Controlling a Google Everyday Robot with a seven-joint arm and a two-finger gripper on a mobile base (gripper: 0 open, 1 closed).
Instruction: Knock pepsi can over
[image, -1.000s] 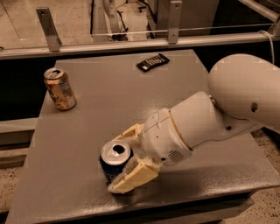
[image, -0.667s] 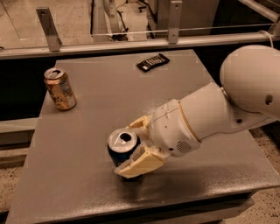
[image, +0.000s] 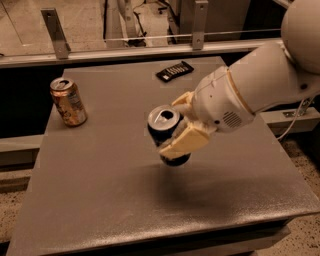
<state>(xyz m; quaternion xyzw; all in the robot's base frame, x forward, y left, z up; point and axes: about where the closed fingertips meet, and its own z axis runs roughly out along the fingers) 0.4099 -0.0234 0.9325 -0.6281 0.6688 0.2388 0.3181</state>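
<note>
Clamping the tilted pepsi can (image: 164, 120), the gripper (image: 172, 129) hangs over the table (image: 100, 195). A gold can (image: 68, 101) stands well apart.

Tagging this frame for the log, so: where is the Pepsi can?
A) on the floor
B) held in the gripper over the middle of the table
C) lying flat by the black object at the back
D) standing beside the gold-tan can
B: the pepsi can is held tilted in the gripper over the middle of the table, well apart from the gold-tan can at the left.
</note>
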